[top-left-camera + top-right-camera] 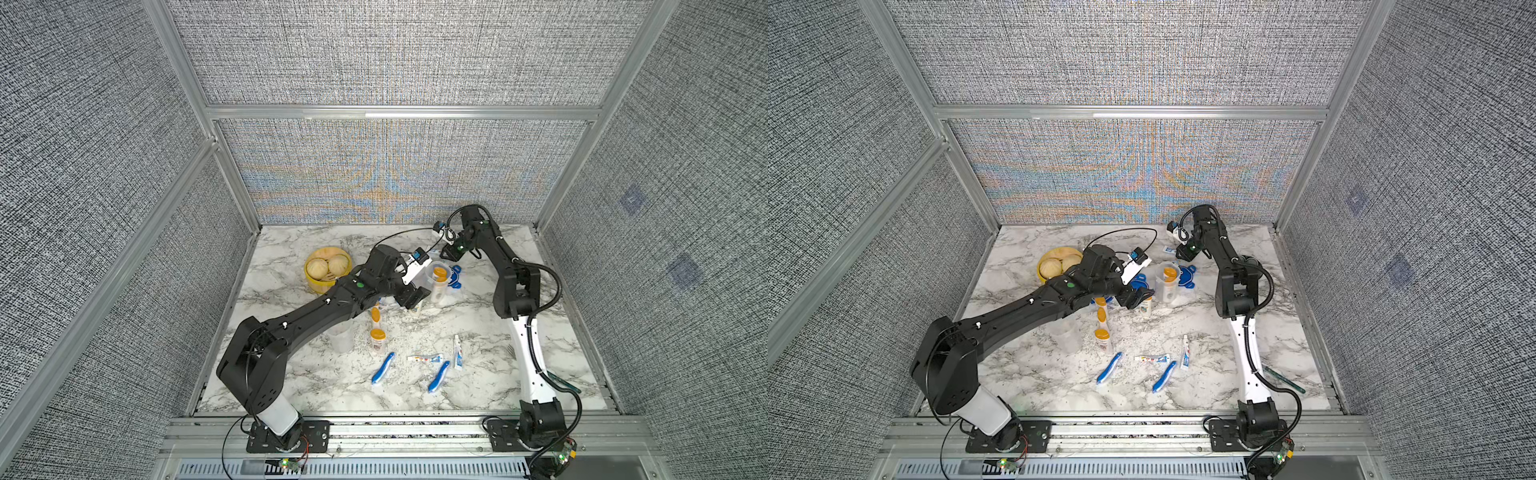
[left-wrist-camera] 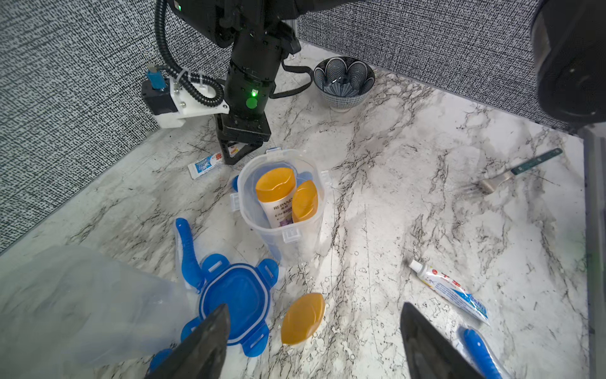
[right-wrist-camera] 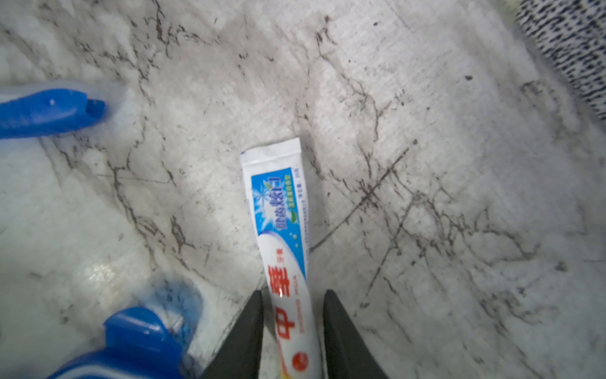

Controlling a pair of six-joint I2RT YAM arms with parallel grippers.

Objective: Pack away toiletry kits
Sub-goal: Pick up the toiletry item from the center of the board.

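My left gripper (image 2: 315, 305) is open, its fingers apart over an orange-capped bottle (image 2: 303, 318) that stands on the marble. Just beyond it stands a clear jar (image 2: 244, 183) holding two orange-capped bottles (image 2: 275, 193). A blue clip lid (image 2: 236, 295) and a folding toothbrush (image 2: 187, 249) lie beside it. At the back of the table my right gripper (image 3: 293, 295) stands with its jaws close on both sides of a small toothpaste tube (image 3: 278, 203) that lies flat; whether they press on it does not show. In a top view the left gripper (image 1: 415, 297) sits beside the jar (image 1: 438, 282).
Toward the front lie two more bottles (image 1: 377, 338), two toothbrushes (image 1: 383, 368), two tubes (image 1: 457, 352) and an empty clear jar (image 1: 343, 334). A bamboo steamer (image 1: 328, 268) sits back left, a second blue lid (image 1: 456, 277) behind the jar, a patterned bowl (image 2: 343, 82) by the wall, and a fork (image 2: 511, 172) at the right.
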